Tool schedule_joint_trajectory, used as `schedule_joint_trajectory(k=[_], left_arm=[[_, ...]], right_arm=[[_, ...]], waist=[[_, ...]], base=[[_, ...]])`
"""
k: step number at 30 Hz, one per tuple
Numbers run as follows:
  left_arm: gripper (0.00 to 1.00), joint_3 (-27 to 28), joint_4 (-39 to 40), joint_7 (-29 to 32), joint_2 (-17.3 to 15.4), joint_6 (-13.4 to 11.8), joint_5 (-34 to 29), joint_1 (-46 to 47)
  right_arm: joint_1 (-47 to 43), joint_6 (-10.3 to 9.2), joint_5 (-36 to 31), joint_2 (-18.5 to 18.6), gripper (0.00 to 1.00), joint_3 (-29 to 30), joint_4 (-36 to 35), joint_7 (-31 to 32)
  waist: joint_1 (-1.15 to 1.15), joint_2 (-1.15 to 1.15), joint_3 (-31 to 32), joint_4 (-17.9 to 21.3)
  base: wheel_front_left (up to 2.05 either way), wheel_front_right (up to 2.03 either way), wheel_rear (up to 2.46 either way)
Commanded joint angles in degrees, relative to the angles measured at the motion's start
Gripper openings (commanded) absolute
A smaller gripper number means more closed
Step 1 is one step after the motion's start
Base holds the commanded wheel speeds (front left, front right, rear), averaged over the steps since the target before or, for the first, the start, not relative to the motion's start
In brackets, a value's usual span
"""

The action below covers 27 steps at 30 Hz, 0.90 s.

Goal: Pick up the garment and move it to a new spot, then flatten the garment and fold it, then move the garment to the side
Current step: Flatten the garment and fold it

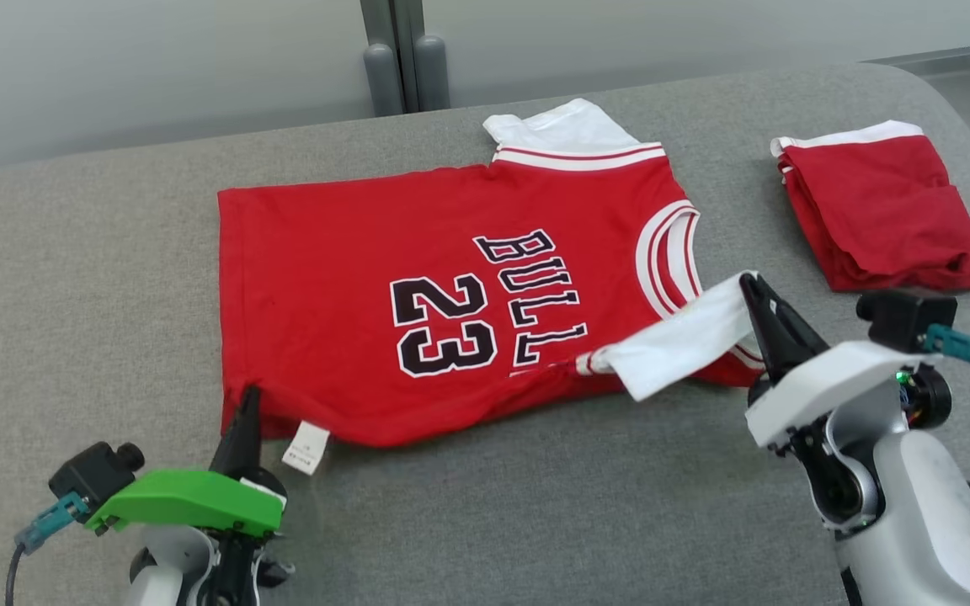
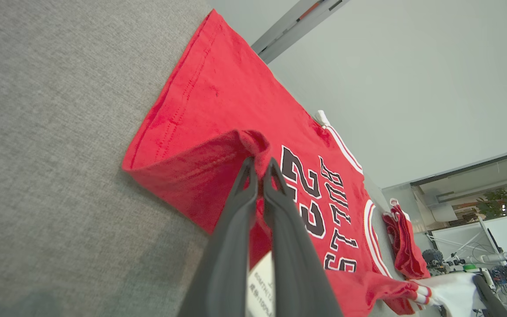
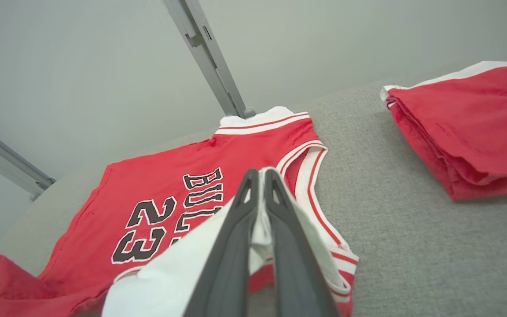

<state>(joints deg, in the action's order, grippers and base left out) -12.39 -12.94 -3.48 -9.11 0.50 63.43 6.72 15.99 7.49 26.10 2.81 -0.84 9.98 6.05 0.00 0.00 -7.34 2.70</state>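
The garment is red knit cloth, soft and matt, with rows of fine stitching along its hems. Its white trim is the same dull cloth, and the black-and-white lettering looks slightly smoother than the weave around it. The white label at the hem is thin and printed; whether it is fabric or paper I cannot tell. The counter wears a grey, felt-like covering, rough and matt. The folded red cloth matches the garment's weave. The fingers are dark grey, smooth and matt, plastic-looking. The green cover is matt plastic, while the white shell has a faint gloss. The grey post looks like painted metal.
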Motion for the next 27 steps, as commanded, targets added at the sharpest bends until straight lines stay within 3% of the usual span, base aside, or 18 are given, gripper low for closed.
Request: schedule_joint_trajectory(k=[1, 10, 23, 26, 27], left_arm=[[0.0, 0.62, -1.12, -0.52, -0.03, -0.5, -0.34, 1.68], [0.0, 0.9, -9.08, -2.24, 0.84, -0.5, -1.4, 8.9], [0.0, 0.26, -14.96, -3.97, 1.34, 0.1, -2.64, 13.59], [0.0, 0.13, -15.47, -4.29, 1.45, 0.08, -2.9, 13.94], [0.0, 0.1, -15.56, -4.53, 1.57, 0.05, -2.94, 13.98]], right_arm=[[2.22, -0.02, -0.88, 0.2, 0.0, 0.26, 1.77, -0.68], [15.5, -0.02, -2.87, 0.18, 0.0, -0.92, 17.98, -4.7], [27.53, -0.02, -3.0, 0.19, 0.01, -3.81, 37.38, -11.37], [29.92, -0.02, -2.06, 0.19, 0.19, -5.91, 41.24, -13.12], [30.67, -0.02, -1.72, 0.2, 0.42, -6.69, 42.67, -13.91]], waist=[[0.0, 0.0, -1.02, 0.15], [0.0, 0.0, -4.13, -0.16], [0.0, 0.0, -5.84, -0.76], [0.0, 0.0, -5.82, -1.0], [0.0, 0.0, -5.75, -1.11]], base=[[0.0, 0.0, 0.0], [0.0, 0.0, 0.0], [0.0, 0.0, 0.0], [0.0, 0.0, 0.0], [0.0, 0.0, 0.0]])
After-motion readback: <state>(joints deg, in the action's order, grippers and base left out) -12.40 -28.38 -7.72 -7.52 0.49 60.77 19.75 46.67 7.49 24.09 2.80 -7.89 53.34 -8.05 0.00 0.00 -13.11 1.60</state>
